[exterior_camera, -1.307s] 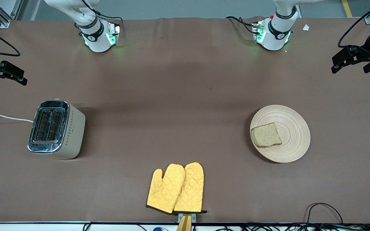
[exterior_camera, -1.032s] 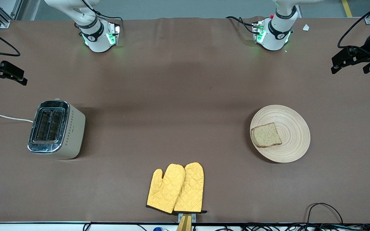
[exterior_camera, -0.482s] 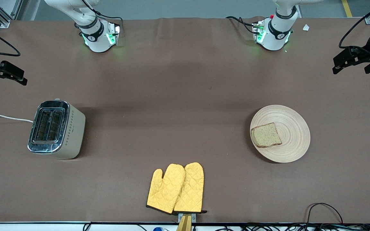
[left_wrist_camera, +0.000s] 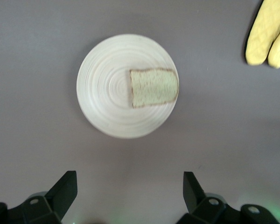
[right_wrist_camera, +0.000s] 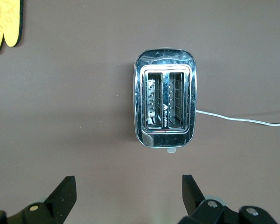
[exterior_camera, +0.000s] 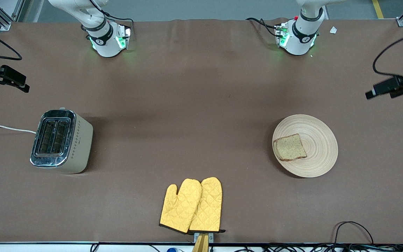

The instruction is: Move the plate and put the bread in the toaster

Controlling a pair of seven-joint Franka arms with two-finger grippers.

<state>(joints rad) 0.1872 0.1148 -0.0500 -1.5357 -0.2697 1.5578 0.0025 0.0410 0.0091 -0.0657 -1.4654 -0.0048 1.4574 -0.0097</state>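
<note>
The plate [exterior_camera: 305, 145] is sitting on the brown tabletop [exterior_camera: 201, 105] toward the left arm's end, and the bread [exterior_camera: 289, 147] is lying flat on it, off centre on the part of the plate toward the table's middle. The toaster [exterior_camera: 61, 140] is standing upright toward the right arm's end, well apart from the plate, both slots showing empty in the right wrist view, with its white cord [exterior_camera: 5, 128] trailing off toward the table's edge. A pair of yellow mitts [exterior_camera: 191, 205] is lying between them, nearer the front camera than either.

The left gripper [left_wrist_camera: 129, 196] is hanging in the air above the plate, its fingers spread wide and gripping nothing. The right gripper [right_wrist_camera: 129, 198] is hanging in the air above the toaster, likewise spread wide and empty. Neither gripper is touching anything.
</note>
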